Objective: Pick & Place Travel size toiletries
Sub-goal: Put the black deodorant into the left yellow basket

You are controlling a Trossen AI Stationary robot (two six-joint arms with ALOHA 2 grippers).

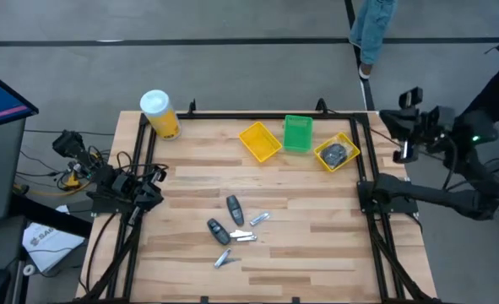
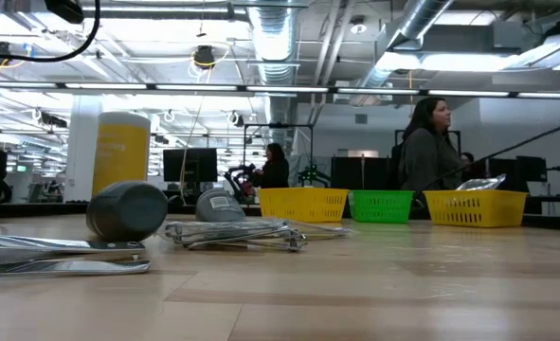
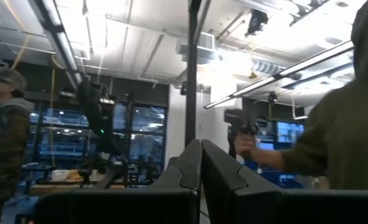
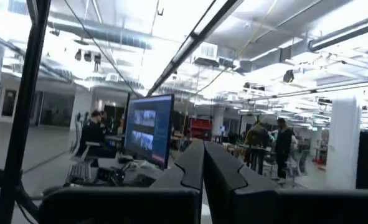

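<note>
toiletries (image 1: 232,223) mid-table | trays (image 1: 296,139), canister (image 1: 160,113) behind | left tool (image 3: 201,163), right tool (image 4: 203,163) clenched empty, off-table

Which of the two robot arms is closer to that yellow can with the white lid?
Left. The left gripper sits parked at the table's left edge, just below the yellow canister in the overhead view. The right gripper is moving in the air at the opposite edge, far across the table.

Yellow tray (image 1: 259,141), green tray (image 1: 297,133), yellow canister (image 1: 160,114) on table (image 1: 317,228)
</note>
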